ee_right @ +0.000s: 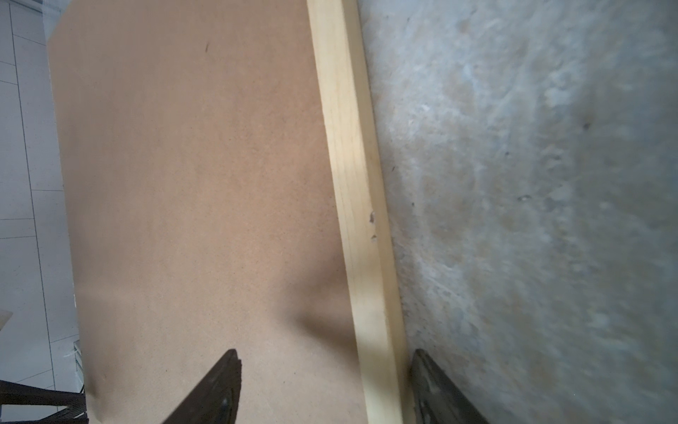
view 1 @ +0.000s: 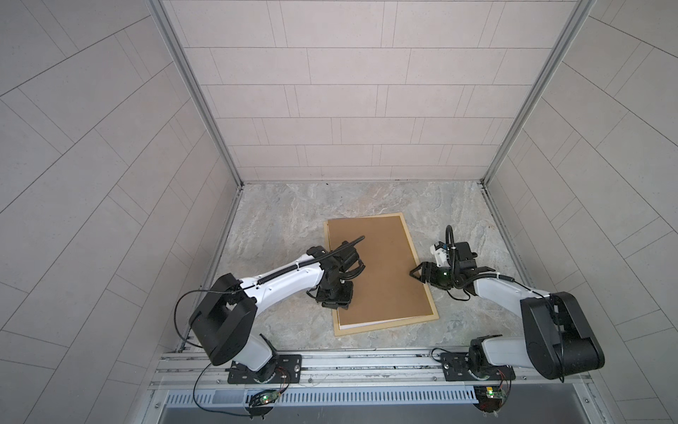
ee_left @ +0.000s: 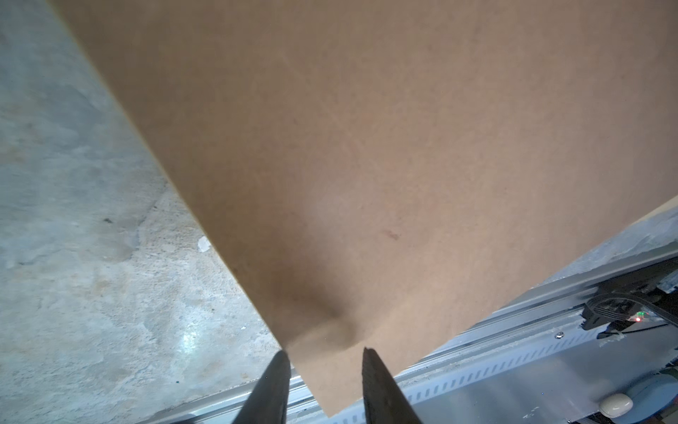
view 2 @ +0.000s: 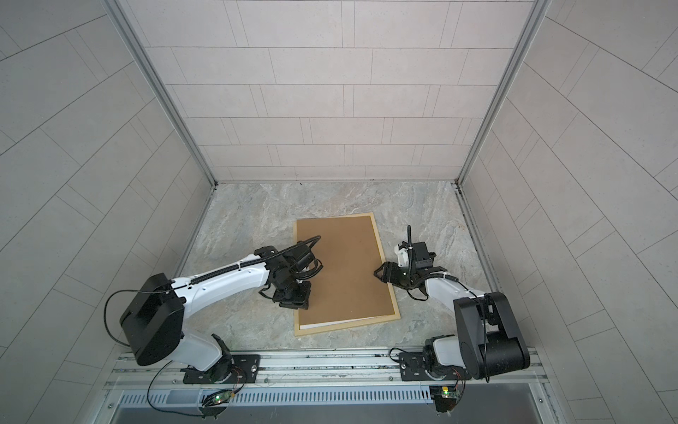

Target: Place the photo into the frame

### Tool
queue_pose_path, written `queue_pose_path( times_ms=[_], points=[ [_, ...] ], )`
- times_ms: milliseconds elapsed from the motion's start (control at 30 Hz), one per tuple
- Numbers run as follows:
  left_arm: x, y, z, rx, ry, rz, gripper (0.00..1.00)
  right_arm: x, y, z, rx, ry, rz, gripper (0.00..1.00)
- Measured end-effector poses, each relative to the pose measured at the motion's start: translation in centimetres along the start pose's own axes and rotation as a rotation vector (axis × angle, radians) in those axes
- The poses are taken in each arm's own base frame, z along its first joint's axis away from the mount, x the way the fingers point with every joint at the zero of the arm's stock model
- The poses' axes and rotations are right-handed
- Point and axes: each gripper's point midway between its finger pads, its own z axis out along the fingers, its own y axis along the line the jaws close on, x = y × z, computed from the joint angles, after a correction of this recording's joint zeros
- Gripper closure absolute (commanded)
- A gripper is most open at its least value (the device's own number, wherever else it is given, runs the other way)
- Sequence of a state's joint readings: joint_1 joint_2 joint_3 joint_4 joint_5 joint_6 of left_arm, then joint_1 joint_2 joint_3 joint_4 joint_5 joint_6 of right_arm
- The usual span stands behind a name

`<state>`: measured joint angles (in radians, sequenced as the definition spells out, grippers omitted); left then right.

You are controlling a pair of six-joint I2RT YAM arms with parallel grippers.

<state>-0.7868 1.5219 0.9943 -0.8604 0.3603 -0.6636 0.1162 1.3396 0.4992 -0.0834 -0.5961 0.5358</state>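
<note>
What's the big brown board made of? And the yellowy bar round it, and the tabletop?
The brown board looks like pressed fibreboard, matt: even brown, fine speckle, no grain. The frame looks like pale bare wood: grain lines and a small dent show. The table looks like grey stone or a stone-print sheet, mottled with veins; I cannot tell which.

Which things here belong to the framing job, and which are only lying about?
Job: frame; photo, only a white edge showing; brown board over it.
Other: stone table; metal rail.
</note>
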Motion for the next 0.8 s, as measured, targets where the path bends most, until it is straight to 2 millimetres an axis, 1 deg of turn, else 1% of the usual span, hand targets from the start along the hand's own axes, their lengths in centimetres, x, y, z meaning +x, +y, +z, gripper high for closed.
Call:
queue_pose_path(
  times_ms=[300,433,500,600,700,767,800],
  points=[
    [0.2,0.5,2.2,-0.018,0.038,-0.006,0.59,0.0,0.0,0.0,0.003,-0.001,-0.001,0.31],
    [0.1,0.5,2.9,-0.019,0.046,-0.001,0.51,0.0,0.0,0.0,0.004,-0.001,-0.001,0.31],
    [0.1,0.4,2.9,-0.017,0.044,0.004,0.45,0.0,0.0,0.0,0.004,-0.002,-0.001,0.31],
    [0.0,0.2,2.7,-0.014,0.040,0.018,0.41,0.0,0.0,0.1,0.004,-0.001,-0.004,0.31],
    [-0.1,-0.1,2.0,-0.023,0.045,0.037,0.36,0.0,0.1,0.1,0.003,0.002,-0.006,0.31],
    [0.0,-0.2,1.6,-0.029,0.048,0.050,0.35,0.0,0.2,0.2,0.000,0.005,-0.007,0.31],
    [0.0,-0.2,1.4,-0.032,0.052,0.057,0.32,0.0,0.2,0.2,0.000,0.005,-0.008,0.31]
  ],
)
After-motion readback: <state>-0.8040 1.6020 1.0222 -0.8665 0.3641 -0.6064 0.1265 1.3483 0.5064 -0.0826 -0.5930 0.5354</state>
